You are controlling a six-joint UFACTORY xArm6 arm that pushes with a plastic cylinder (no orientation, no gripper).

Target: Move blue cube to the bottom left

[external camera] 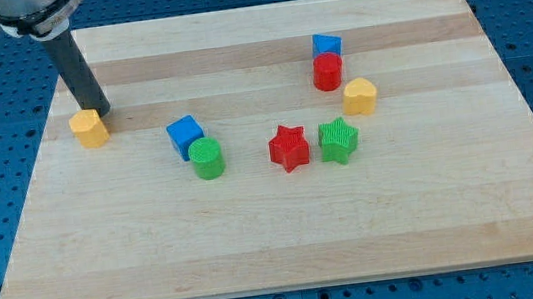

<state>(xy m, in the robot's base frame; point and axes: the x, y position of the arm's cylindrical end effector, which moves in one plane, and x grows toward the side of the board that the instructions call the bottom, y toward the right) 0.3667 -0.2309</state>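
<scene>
The blue cube (pixel 184 135) lies left of the board's middle, touching a green cylinder (pixel 206 159) at its lower right. My tip (pixel 101 113) rests on the board at the view's left, touching the upper right of a yellow block (pixel 89 128). The tip is well to the left of the blue cube and slightly higher in the view.
A second blue block (pixel 327 46) sits at the upper right above a red cylinder (pixel 327 71). A yellow heart-like block (pixel 360 96) lies right of it. A red star (pixel 288 147) and a green star (pixel 338 140) sit side by side near the middle. The wooden board (pixel 287 238) lies on a blue perforated table.
</scene>
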